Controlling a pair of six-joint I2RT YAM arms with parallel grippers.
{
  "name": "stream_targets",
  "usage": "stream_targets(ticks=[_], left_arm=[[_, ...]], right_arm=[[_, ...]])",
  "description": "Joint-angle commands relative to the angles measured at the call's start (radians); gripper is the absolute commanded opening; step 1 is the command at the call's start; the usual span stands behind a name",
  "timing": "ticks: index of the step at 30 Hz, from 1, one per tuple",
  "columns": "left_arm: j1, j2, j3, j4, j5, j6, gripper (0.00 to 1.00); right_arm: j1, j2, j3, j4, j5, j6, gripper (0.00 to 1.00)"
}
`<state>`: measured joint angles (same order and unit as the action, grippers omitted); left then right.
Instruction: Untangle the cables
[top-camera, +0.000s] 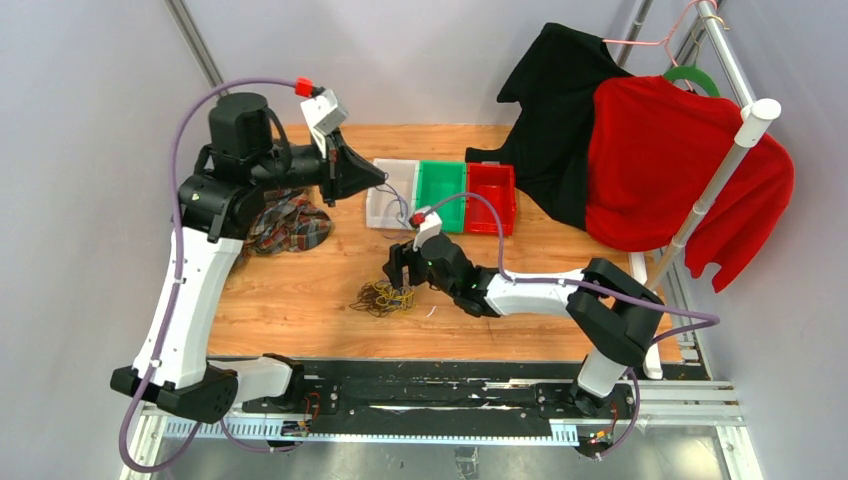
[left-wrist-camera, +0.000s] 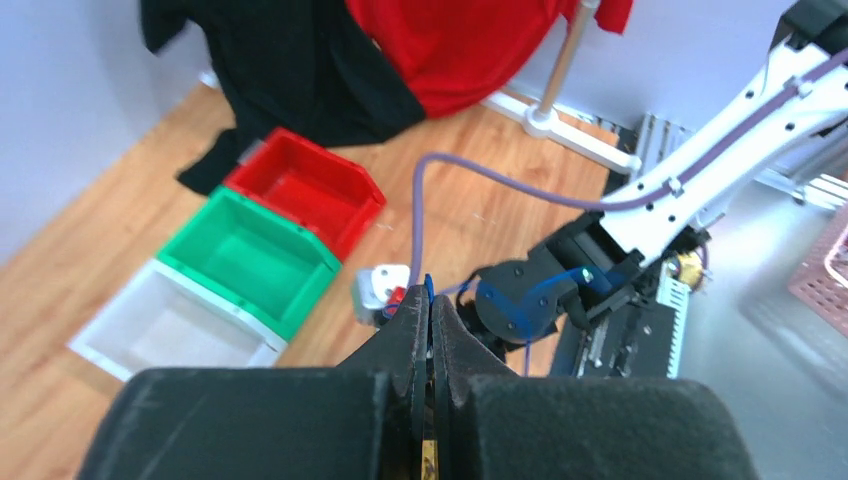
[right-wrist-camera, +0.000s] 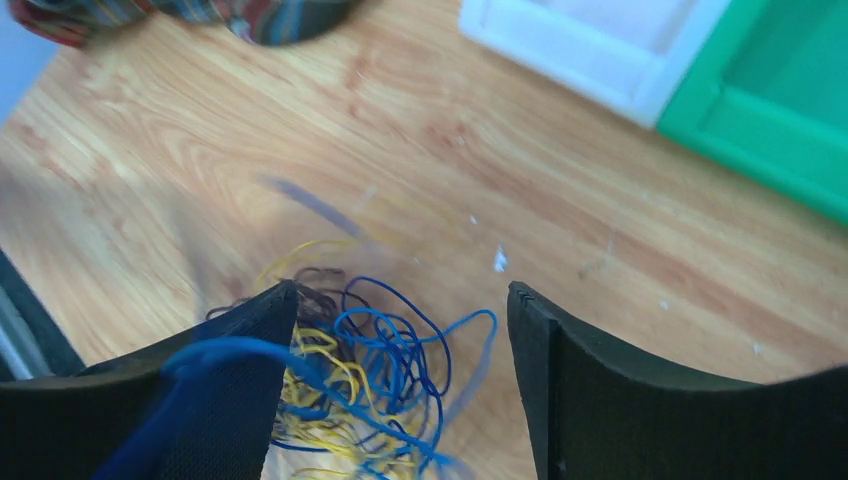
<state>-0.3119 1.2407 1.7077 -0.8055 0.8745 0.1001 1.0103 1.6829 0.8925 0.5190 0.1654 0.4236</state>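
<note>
Looking down from above, the loose tangle of thin blue, yellow-orange and dark brown cables (top-camera: 382, 297) lies on the wooden table (top-camera: 300, 310) near its front edge, slightly wider left to right than deep. The right gripper (top-camera: 400, 272) hangs at its right end. The left gripper (top-camera: 383, 180) is raised and points toward three open plastic bins in a row: white (top-camera: 405, 172), green (top-camera: 441, 190) and red (top-camera: 491, 190). A few thin blue strands slant down from its tip; their lower ends are too fine to follow.

From the left wrist, the black jaws are pressed together on those blue strands, which trail away to the right. All three bins show bare floors.

From the right wrist, the jaws stand wide apart with the tangle between them, cut off at the bottom edge. A blurred blue strand crosses the left finger (right-wrist-camera: 240, 400).
</note>
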Motion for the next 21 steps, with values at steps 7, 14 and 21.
stream_targets(ticks=[7,14,21], left_arm=[[-0.006,0.022,0.310,0.022,-0.171,-0.025,0.00],[-0.006,0.047,0.419,0.186,-0.368,-0.049,0.00],[-0.006,0.136,0.625,0.289,-0.537,-0.035,0.00]], right_arm=[[0.010,-0.068,-0.152,-0.044,0.123,0.080,0.72],[0.010,-0.132,-0.222,-0.074,0.143,0.102,0.71],[0.010,-0.149,-0.250,-0.106,0.143,0.142,0.68]])
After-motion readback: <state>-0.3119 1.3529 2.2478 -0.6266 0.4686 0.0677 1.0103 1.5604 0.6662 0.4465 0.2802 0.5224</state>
